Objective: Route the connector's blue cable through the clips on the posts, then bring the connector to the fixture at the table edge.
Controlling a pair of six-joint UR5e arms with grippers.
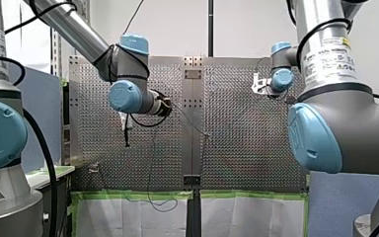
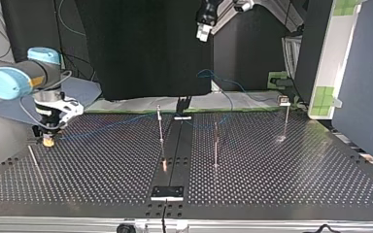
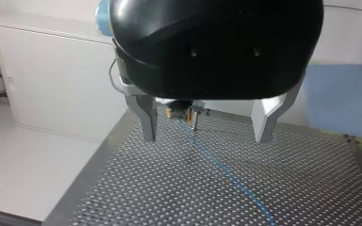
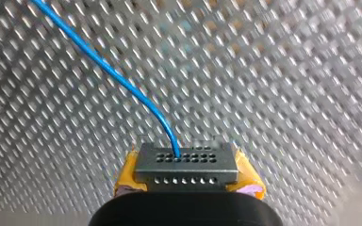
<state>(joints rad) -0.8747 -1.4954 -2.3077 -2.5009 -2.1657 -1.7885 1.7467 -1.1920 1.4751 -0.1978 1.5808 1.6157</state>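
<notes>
Closest to my right wrist camera, my right claw [image 4: 186,184] is clamped on the grey connector [image 4: 186,162], with its yellow pads [image 4: 128,175] pressed against both ends. The blue cable [image 4: 108,70] leaves the connector's face, bends over and runs away across the perforated worktop [image 4: 287,70].

On my left wrist camera, my left claw [image 3: 207,125] hangs above the worktop, its metal fingers [image 3: 147,117] spread wide with nothing between them. The cable lies on the worktop beneath it and leads away to my right claw, which sits low at the far end.

In the top view, a small dark block [image 2: 167,192] sits at the near edge on the centre strip [image 2: 175,145]. Behind it, thin posts [image 2: 216,145] stand on either side of the strip. My right claw is down at the worktop at that view's left. The cable stretches from it as a faint line toward the posts, and I cannot tell whether it sits in any clip. My left claw is furthest back, high above the worktop.
</notes>
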